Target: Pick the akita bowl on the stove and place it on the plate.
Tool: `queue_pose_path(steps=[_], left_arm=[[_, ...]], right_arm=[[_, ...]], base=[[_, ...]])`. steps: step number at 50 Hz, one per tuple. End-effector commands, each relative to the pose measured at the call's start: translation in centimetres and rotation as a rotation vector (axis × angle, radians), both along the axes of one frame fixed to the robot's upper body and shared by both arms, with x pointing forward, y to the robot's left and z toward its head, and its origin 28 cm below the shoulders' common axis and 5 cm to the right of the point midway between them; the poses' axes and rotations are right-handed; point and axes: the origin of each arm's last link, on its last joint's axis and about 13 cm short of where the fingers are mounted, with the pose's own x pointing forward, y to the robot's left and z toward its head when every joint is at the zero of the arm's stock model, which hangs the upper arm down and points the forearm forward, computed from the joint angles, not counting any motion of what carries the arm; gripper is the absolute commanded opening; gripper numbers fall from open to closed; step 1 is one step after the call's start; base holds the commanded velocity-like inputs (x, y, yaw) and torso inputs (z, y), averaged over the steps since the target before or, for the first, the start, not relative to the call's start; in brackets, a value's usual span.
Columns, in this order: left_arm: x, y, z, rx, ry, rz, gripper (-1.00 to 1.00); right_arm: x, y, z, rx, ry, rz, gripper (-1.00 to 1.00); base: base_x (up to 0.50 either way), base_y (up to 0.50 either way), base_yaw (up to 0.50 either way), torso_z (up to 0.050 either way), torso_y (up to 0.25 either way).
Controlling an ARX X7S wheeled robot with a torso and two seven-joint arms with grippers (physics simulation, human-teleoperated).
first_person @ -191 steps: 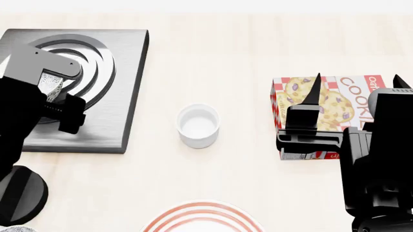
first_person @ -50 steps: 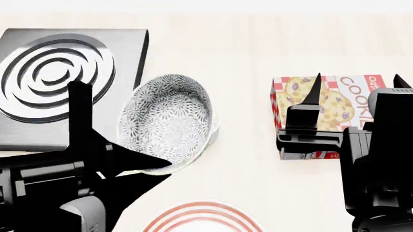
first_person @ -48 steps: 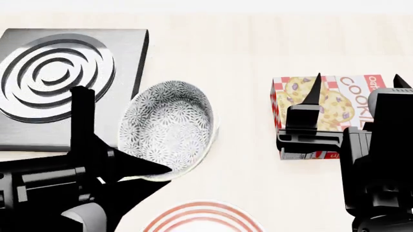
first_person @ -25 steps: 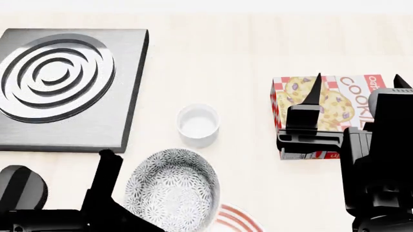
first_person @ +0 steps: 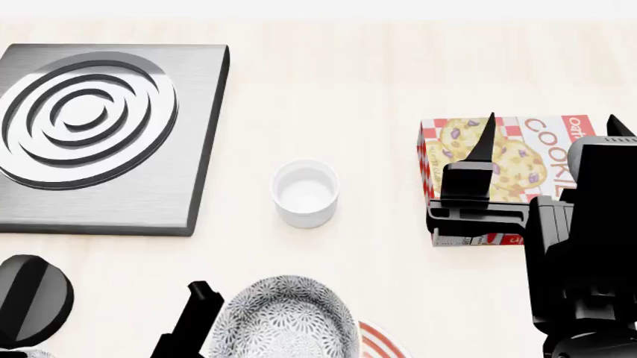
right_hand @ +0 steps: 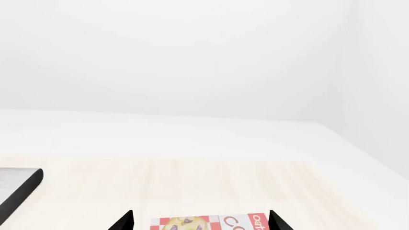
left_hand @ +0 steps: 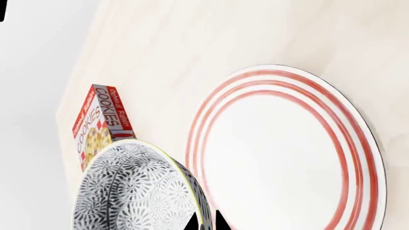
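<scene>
Akita bowl [first_person: 283, 319]: gripped at its rim by left end effector [left_hand: 206, 221], overlapping plate [left_hand: 290, 153] edge, clear of stove [first_person: 104, 134]. White cup [first_person: 306, 193], cookie box [first_person: 497, 175] on worktop [first_person: 348, 82]. Right end effector [right_hand: 199, 219]: spread, holding nothing.

1. The stove [first_person: 204, 134] looks like brushed dark grey metal with a soft sheen; its ring burner [first_person: 85, 119] is shiny silver with dark grooves.
2. The table [first_person: 329, 82] is pale wood — smooth, with a faint grain.
3. The plate [left_hand: 288, 158] looks like glazed white ceramic.
4. The akita bowl [first_person: 283, 321] has a floral pattern.
5. The cookie box [first_person: 532, 153] is printed cardboard.
6. The white cup [first_person: 306, 194] is plain and smooth.
7. The right arm's fingers [first_person: 485, 145] — flat matt black.
</scene>
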Motion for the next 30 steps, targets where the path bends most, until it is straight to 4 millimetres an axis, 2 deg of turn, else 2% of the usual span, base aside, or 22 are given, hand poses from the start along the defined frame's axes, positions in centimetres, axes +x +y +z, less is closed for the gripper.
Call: queue_pose_path(steps=[1,30], left_arm=[[-0.2,-0.6,-0.5,0.003,-0.018,-0.018,-1.0],[-0.2,-1.1,-3.5,0.006,0.016,-0.006,-1.0]], right_arm=[[0.0,0.0,0.0,0.0,0.0,0.0,1.0],[0.0,0.0,0.0,-0.001,-0.001,0.0,1.0]], base=[[0.0,0.0,0.0,0.0,0.0],[0.0,0.0,0.0,0.0,0.0]])
